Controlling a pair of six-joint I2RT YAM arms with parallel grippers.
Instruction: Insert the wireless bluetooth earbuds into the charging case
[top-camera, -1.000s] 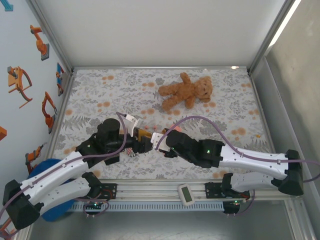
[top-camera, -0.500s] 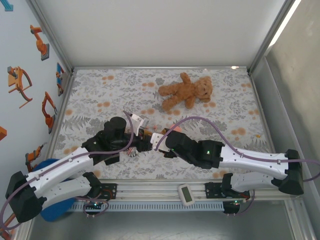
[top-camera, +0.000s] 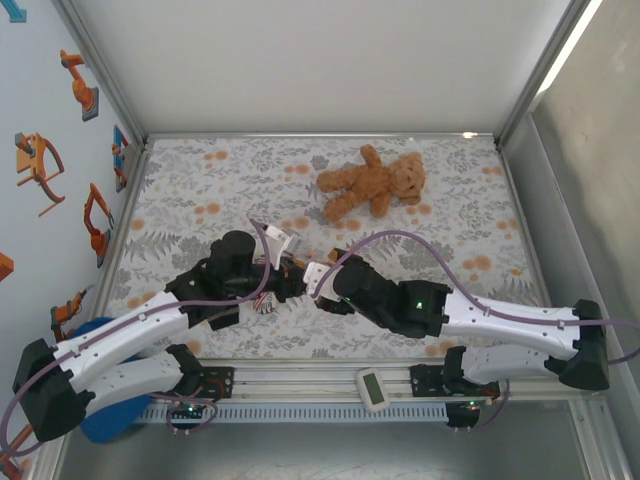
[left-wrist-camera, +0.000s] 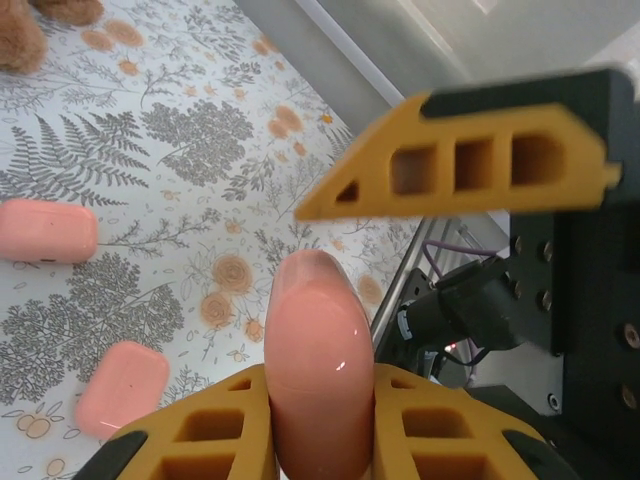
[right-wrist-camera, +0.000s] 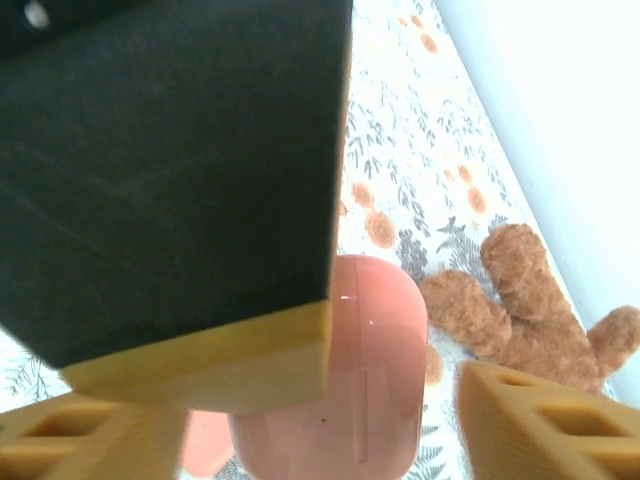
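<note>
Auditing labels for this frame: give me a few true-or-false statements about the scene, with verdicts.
1. A teddy bear lies toward the table's far side. True.
2. The left gripper and right gripper sit at opposite table edges. False: they meet near the middle.
3. Two loose pink cases lie on the tablecloth. True.
4. The tablecloth is plain white. False: it has grey ferns and orange flowers.
5. The charging case between the left gripper's fingers is blue. False: it is pink.
</note>
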